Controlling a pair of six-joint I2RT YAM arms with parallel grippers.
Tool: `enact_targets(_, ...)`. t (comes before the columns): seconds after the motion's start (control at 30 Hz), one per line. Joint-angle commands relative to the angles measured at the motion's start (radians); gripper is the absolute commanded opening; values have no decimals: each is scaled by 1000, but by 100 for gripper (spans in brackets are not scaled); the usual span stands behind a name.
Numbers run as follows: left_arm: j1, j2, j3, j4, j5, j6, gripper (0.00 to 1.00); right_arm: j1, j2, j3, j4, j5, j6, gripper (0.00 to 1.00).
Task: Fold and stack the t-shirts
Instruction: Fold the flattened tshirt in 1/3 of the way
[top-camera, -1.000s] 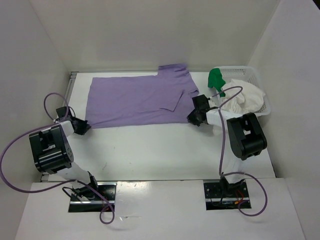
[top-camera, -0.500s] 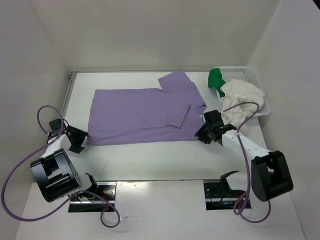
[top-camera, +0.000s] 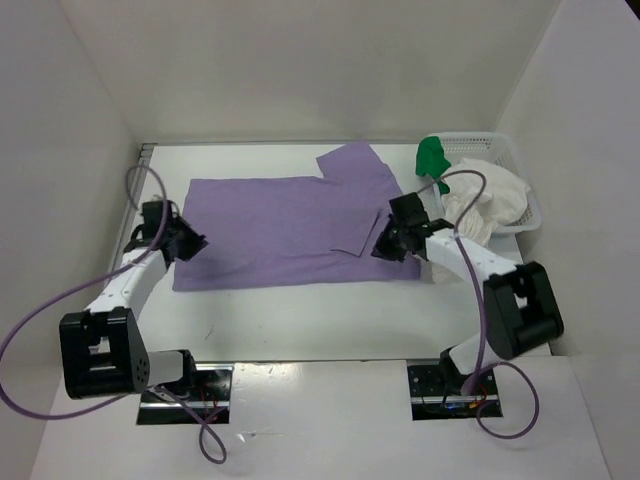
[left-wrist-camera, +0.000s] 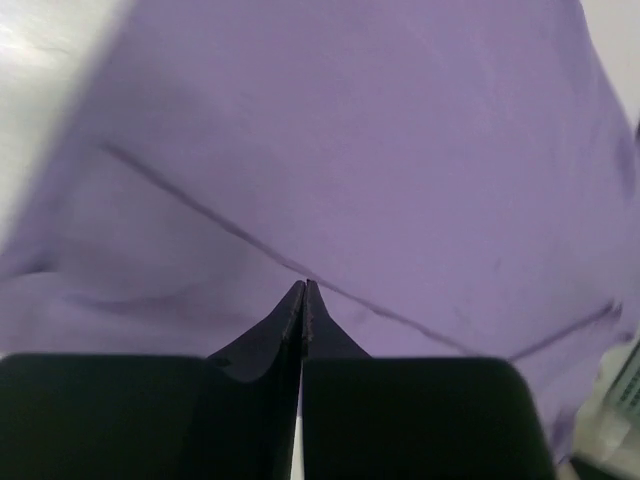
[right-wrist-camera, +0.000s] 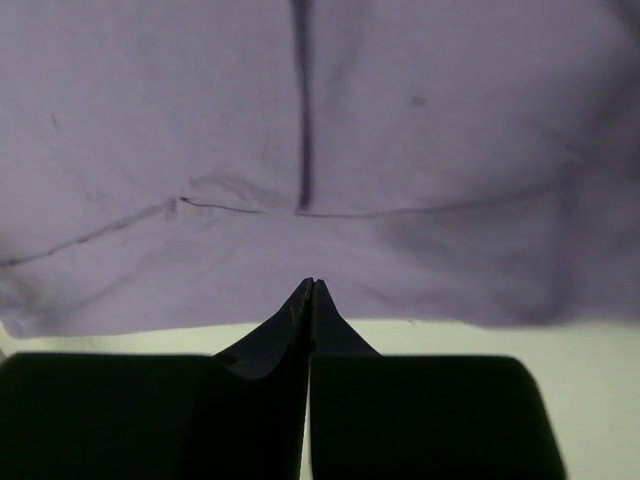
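Observation:
The lavender t-shirt (top-camera: 280, 225) lies spread flat across the middle of the table, with one sleeve (top-camera: 350, 162) pointing to the far side. My left gripper (top-camera: 188, 243) is at its left edge, jaws shut, tips raised above the cloth with purple cloth (left-wrist-camera: 350, 130) filling that view. At the shirt's right near edge my right gripper (top-camera: 383, 247) is also shut, its tips (right-wrist-camera: 312, 282) just over the cloth's border (right-wrist-camera: 300, 100). The white t-shirt (top-camera: 490, 200) and the green t-shirt (top-camera: 432, 155) lie bunched in the basket.
The white mesh basket (top-camera: 500, 138) stands at the back right against the wall. White walls enclose the table on three sides. Bare tabletop (top-camera: 300, 320) runs between the shirt and the arm bases. Purple cables loop off both arms.
Both grippers opened beside the shirt, then rose above its edges and shut again. The left went away from me, the right went left. The shirt slid a little nearer earlier.

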Motion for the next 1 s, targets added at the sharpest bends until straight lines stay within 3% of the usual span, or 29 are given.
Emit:
enact_targets(0.0,-183,31,25,51,-71,7,0,69,119,74,121,-67,-73,0)
enact_targets(0.07,-245,51,25,91,-44,-8,0,89,170,88,155,-67,-73,2)
enact_targets(0.13,-334,74,-14,128,-15,-18,1,89,207,111,164,-55,-73,22)
enact_targets(0.23,-412,87,-43,174,21,-54,4,89,239,120,173,-45,-82,34)
enact_targets(0.63,-424,78,-117,178,-24,-64,9,89,327,165,193,-8,-70,34)
enact_targets(0.97,-339,48,-167,171,4,-33,10,69,318,156,172,31,-41,35)
